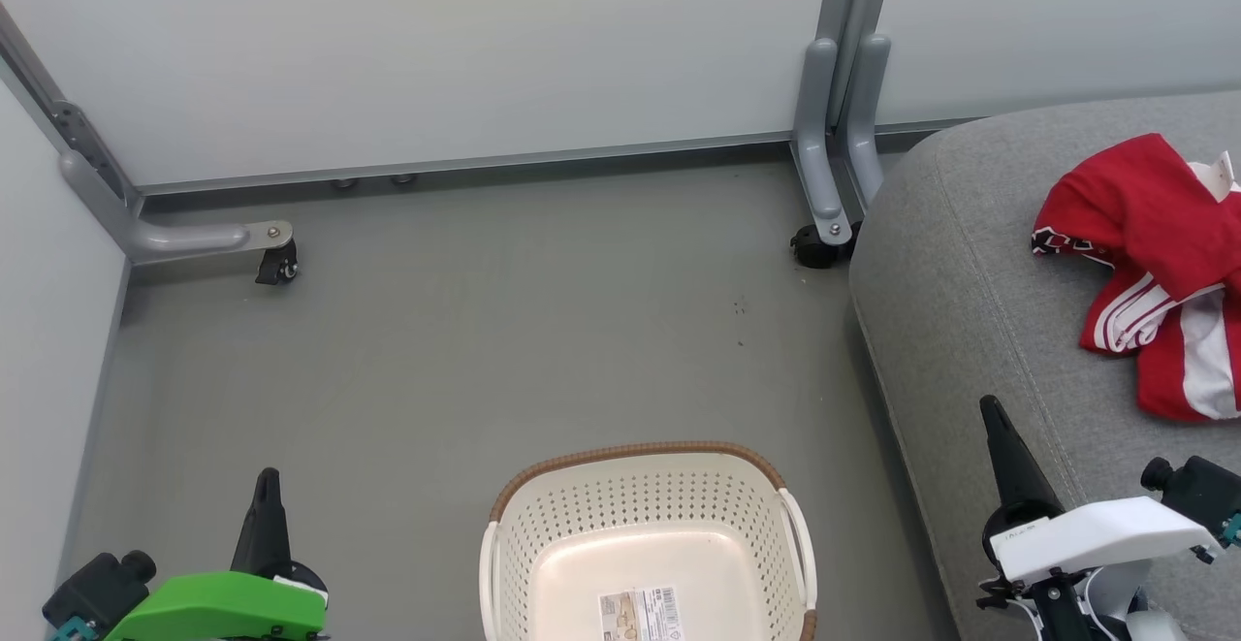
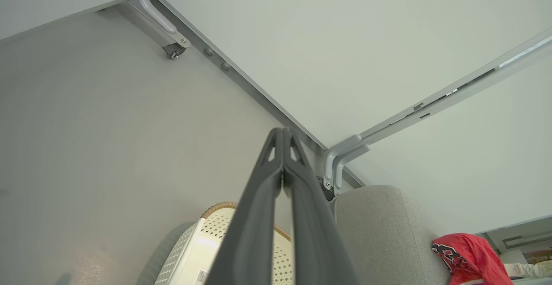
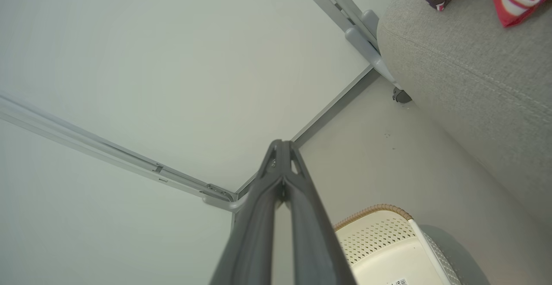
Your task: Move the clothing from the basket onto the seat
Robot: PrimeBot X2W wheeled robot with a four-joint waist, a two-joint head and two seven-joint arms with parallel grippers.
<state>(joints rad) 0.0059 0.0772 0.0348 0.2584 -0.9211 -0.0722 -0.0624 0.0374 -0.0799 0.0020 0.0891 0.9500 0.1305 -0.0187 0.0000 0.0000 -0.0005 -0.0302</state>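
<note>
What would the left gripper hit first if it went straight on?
Probably the pale partition wall, low by its grey rail; before that, the left gripper has free air. Depth unclear.

— What colours are you looking at?
— Your clothing [image 1: 1154, 263] is red, with white stripes and panels and some black-and-white lettering. Your seat [image 1: 950, 282] is plain grey.
— And your basket [image 1: 620, 500]?
— Cream-white, dotted all over with holes, with a brown woven-look rim [image 1: 640, 449]. Your floor [image 1: 465, 331] is dull grey-green.
</note>
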